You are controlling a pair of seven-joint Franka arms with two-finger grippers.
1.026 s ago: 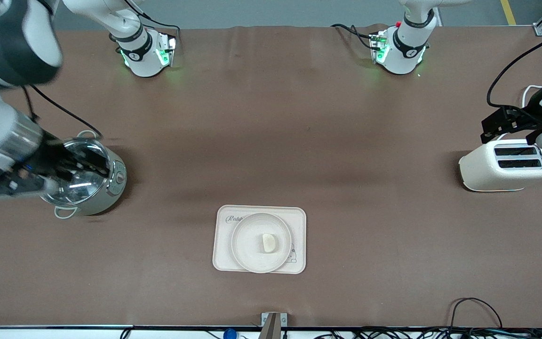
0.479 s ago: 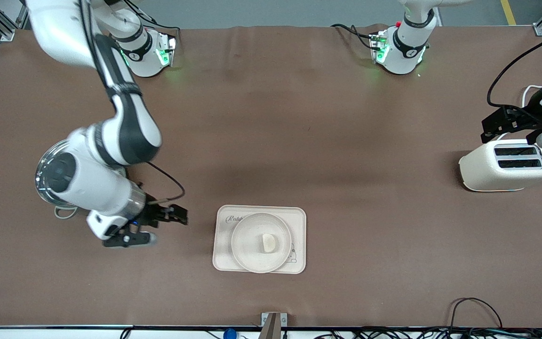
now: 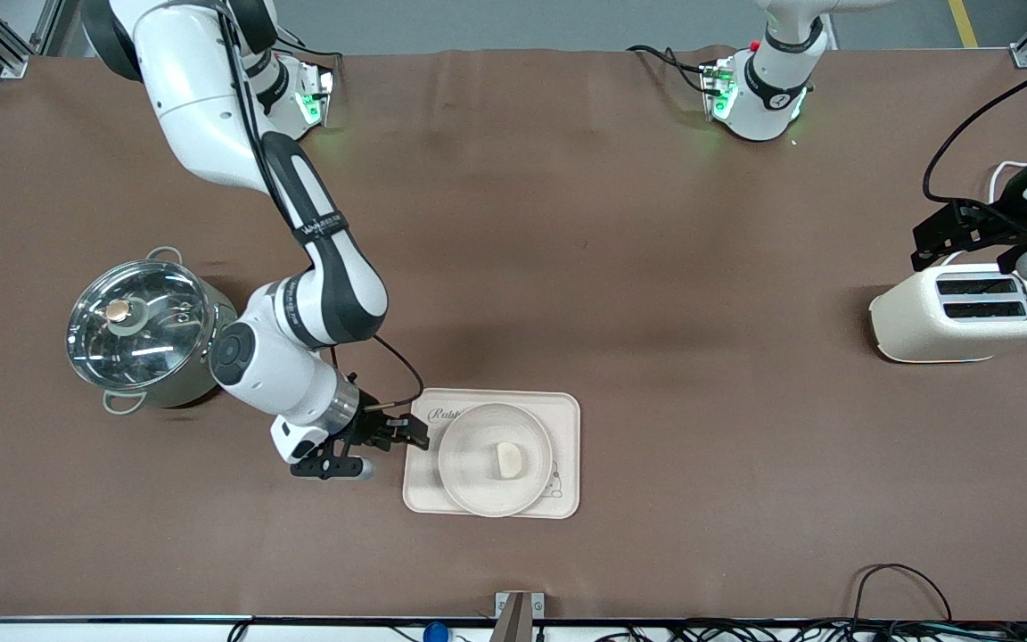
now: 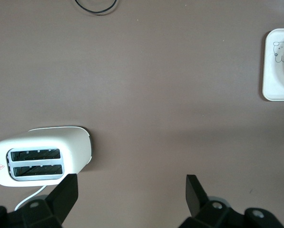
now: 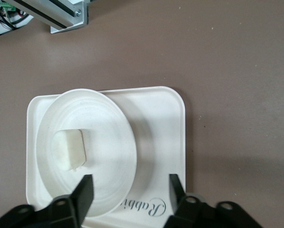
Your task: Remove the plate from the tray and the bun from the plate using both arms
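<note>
The round cream plate (image 3: 469, 446) rests on the rectangular rabbit-print tray (image 3: 567, 419), and the small pale bun (image 3: 509, 459) lies on the plate. My right gripper (image 3: 406, 435) hangs open and empty over the tray's edge toward the right arm's end. In the right wrist view the plate (image 5: 108, 128) holds the bun (image 5: 70, 149), and my right gripper (image 5: 130, 190) straddles the plate's rim from above. My left gripper (image 3: 955, 241) waits open and empty over the table beside the toaster. The left wrist view shows my left gripper (image 4: 131, 194) over bare table.
A steel pot with a glass lid (image 3: 143, 334) stands toward the right arm's end. A cream toaster (image 3: 964, 312) stands at the left arm's end. Cables (image 3: 897, 588) lie along the table edge nearest the front camera.
The right arm swung from over the pot across the table to the tray's edge. The left arm, plate and bun have not moved.
</note>
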